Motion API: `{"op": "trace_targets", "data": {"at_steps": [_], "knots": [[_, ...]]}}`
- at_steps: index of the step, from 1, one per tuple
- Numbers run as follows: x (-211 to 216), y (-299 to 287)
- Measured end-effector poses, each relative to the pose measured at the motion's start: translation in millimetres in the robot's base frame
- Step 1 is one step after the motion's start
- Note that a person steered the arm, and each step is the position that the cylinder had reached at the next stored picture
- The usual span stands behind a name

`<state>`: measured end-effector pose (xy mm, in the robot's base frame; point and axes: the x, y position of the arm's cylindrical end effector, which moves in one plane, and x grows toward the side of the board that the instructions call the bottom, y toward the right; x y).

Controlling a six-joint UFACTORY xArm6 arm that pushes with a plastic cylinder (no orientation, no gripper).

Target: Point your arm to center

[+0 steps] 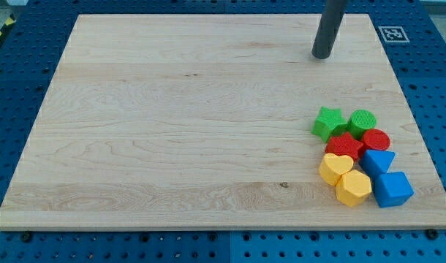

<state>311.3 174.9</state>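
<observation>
Eight blocks crowd together well toward the view's bottom right of my tip (322,56), which rests near the top edge of the tabletop (172,117); there are no jaws here, only a rod, so nothing is gripped. Nearest below my tip sit the green star (328,122) and green cylinder (362,120), then red star (345,145), red cylinder (376,139), yellow heart (335,167), yellow hexagon (353,188), blue triangle (378,161) and blue cube (392,188). Sliding down-left to bare centre should avoid the cluster.

green blocks (345,123): 2 | red blocks (360,142): 2 | yellow blocks (344,177): 2 | blue blocks (384,177): 2 | rod (328,28): 1 | board (172,124): 1
</observation>
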Motion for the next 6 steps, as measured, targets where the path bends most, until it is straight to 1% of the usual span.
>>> {"op": "trace_targets", "data": {"at_steps": [2,3,4,5,6], "knots": [[0,0],[0,-34],[10,-86],[41,-119],[85,-145]]}}
